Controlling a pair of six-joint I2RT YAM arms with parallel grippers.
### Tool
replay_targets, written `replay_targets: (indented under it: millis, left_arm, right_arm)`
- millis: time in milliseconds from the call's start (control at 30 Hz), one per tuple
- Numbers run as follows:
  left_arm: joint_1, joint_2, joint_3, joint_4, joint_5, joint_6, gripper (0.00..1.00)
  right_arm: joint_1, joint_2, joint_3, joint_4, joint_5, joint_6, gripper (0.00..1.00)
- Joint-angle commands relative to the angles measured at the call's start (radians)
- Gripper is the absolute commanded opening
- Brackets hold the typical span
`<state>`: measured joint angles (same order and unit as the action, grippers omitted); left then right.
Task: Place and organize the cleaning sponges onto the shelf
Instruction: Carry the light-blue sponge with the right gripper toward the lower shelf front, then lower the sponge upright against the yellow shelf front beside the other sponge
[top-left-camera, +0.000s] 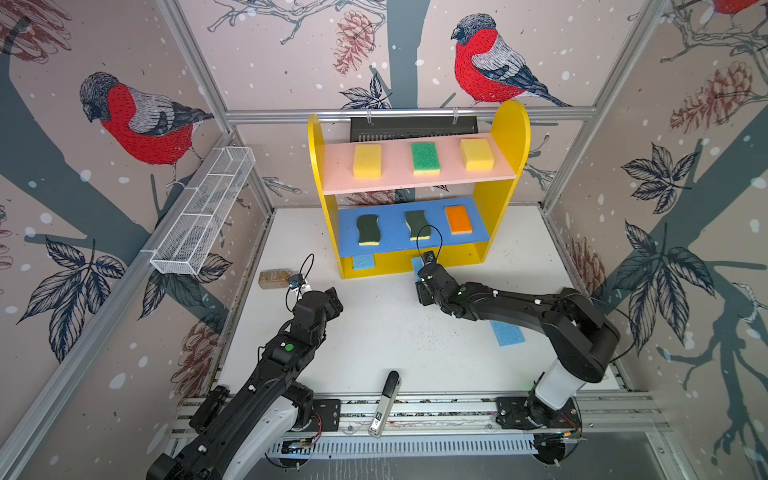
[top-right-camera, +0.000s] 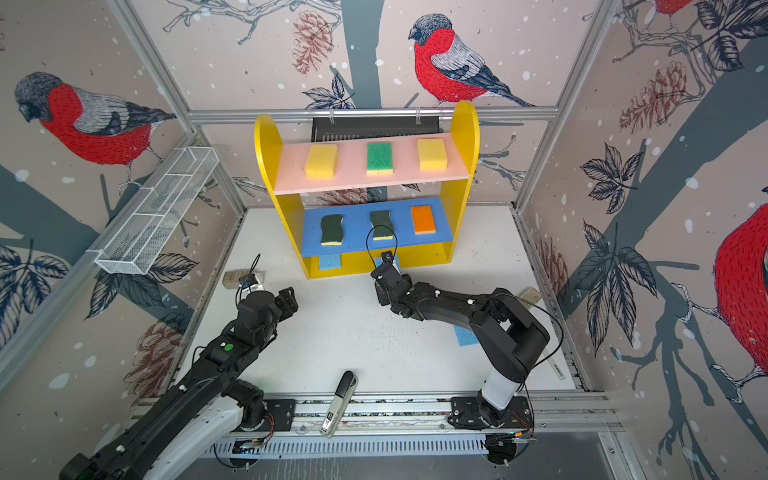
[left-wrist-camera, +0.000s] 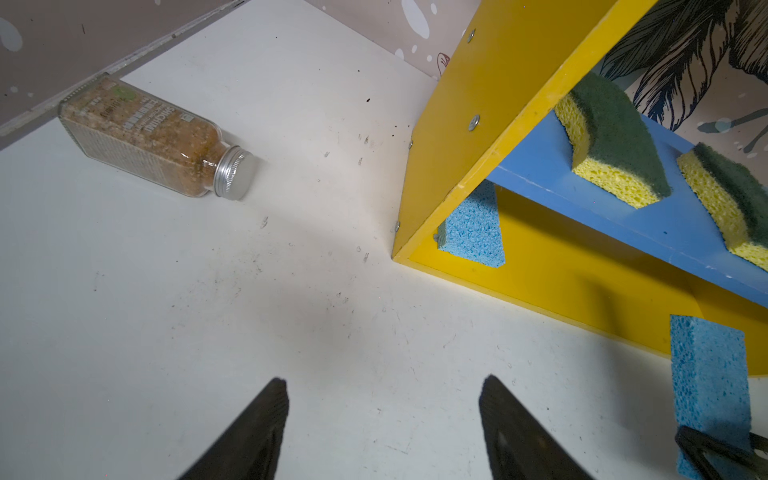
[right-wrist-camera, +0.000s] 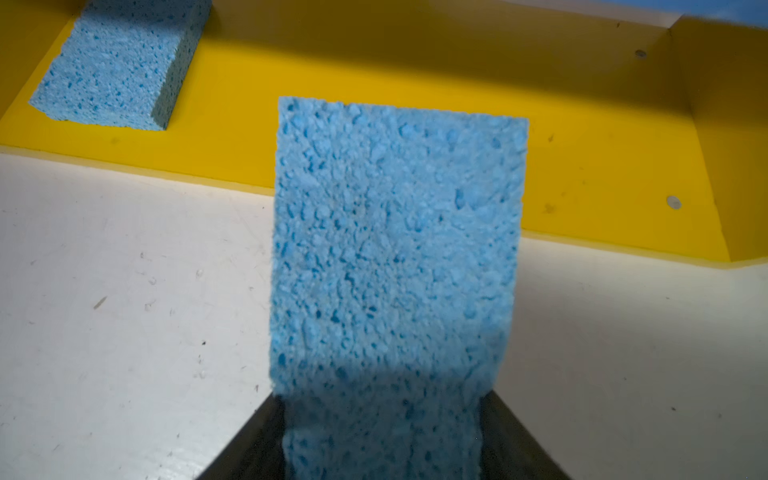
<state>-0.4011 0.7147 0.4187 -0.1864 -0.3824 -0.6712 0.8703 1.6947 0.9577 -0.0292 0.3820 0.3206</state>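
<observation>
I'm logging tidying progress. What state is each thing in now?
left claw: open, empty.
right claw: shut on held blue sponge.
held blue sponge: gripped, far end at front edge of shelf base.
second blue sponge: flat on shelf base.
third blue sponge: flat on table, not yet shelved.
yellow sponges, green-topped sponge: flat on pink board.
wavy green sponges, orange-topped sponge: flat on blue board.
bottle: on its side, capped.

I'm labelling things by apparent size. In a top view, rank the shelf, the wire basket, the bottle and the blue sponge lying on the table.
1. shelf
2. wire basket
3. bottle and blue sponge: look alike, and the right arm covers part of the sponge, so unranked.
</observation>
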Motion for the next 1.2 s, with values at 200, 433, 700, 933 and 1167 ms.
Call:
replay_targets:
  millis: [200,433,700,933,1167]
  left_arm:
    - [0.004,0.01,-0.003,0.071,-0.032,0.042,0.73]
    - [0.004,0.021,-0.005,0.09,-0.031,0.05,0.73]
    - [0.003,0.041,-0.013,0.127,-0.023,0.051,0.73]
    - [0.004,0.044,-0.032,0.149,-0.004,0.042,0.73]
    - [0.004,0.029,-0.038,0.151,0.0,0.042,0.72]
  right_arm:
    - [-0.013,0.058,0.031,0.133,-0.015,-0.018,0.64]
    - [-0.024,0.122,0.081,0.103,-0.001,-0.009,0.67]
    - [-0.034,0.157,0.111,0.094,0.031,-0.001,0.67]
    - [-0.051,0.177,0.144,0.079,0.05,0.015,0.68]
    - [-0.063,0.193,0.165,0.092,0.04,0.022,0.69]
